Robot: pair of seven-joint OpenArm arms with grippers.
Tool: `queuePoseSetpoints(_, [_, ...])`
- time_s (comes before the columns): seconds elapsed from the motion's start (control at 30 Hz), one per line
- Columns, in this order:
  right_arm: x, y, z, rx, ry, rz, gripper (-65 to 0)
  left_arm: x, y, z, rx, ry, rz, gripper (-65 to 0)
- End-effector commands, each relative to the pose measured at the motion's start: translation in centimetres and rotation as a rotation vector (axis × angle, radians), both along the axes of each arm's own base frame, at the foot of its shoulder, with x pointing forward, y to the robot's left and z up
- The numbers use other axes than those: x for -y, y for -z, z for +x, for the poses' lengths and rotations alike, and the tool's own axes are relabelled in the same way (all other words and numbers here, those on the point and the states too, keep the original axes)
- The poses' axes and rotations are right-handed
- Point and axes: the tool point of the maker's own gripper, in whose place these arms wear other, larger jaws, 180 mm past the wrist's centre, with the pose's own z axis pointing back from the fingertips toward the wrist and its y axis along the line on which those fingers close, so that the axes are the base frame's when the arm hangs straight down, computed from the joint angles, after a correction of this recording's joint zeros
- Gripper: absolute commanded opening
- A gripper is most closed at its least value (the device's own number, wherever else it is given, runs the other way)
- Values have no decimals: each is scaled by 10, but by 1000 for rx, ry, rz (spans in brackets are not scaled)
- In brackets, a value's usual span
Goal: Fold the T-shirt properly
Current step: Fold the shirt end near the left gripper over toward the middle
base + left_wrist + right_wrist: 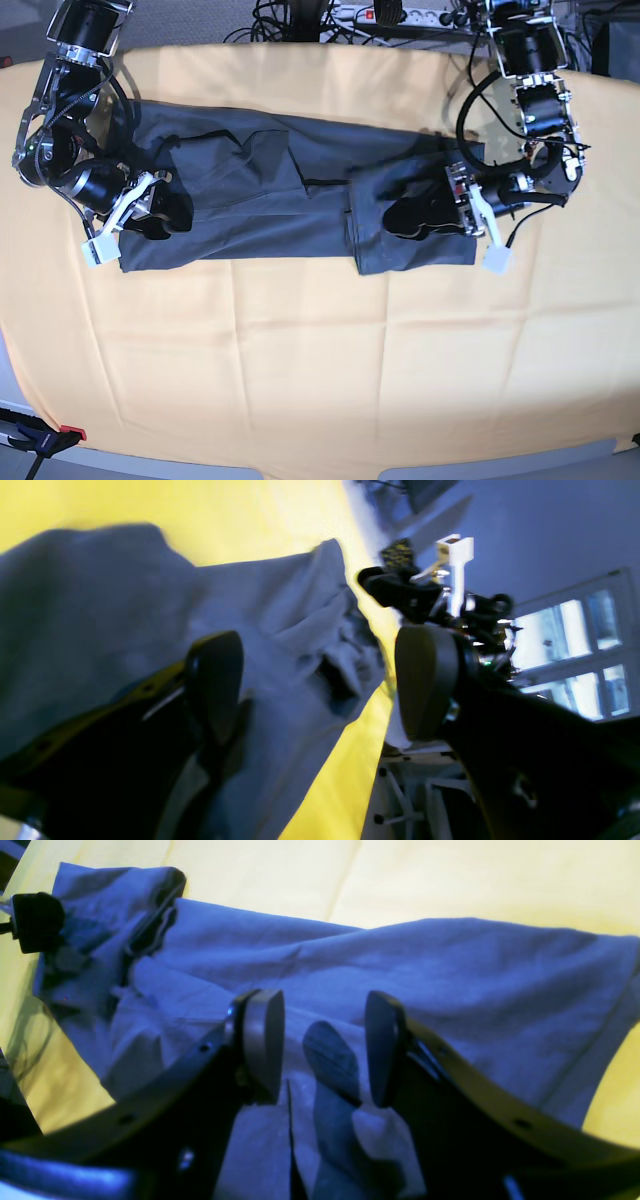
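We see the shirt (250, 190) lying in a long band across the far half of the yellow cloth (320, 370), running from one arm to the other. Its end on the base view's right is doubled over into a squarish flap (400, 245) whose near edge sits closer to us than the rest of the band. The middle of the band shows several creases and a short dark slit.

The left gripper (320, 680) stands wide open in its wrist view, its two dark pads far apart, with bunched fabric of the shirt (300, 645) between and behind them; nothing is pinched. In the base view this gripper (425, 215) sits over the folded flap, the arm reaching in from the far right corner.

The right gripper (322, 1047) is partly open. In its wrist view only shadowed fabric of the shirt (450, 990), well below, shows between the two pads, and neither pad presses on it. In the base view this gripper (160, 215) hovers over the band's left end, near the near corner of the fabric.

Cables (300, 15) and a power strip (385, 12) lie beyond the far edge of the cloth
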Motion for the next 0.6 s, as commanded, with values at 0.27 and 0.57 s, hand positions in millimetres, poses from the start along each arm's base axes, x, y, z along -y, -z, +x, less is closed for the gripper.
queuePoseSetpoints(0.27, [2,-17,9,64,2,17,-361,-3,-18,5,179,27,39,-161])
queuePoseSetpoints(0.57, [-3,-29,13,95,-6,63,-362,-34,-28,13,262,-58,78,-532])
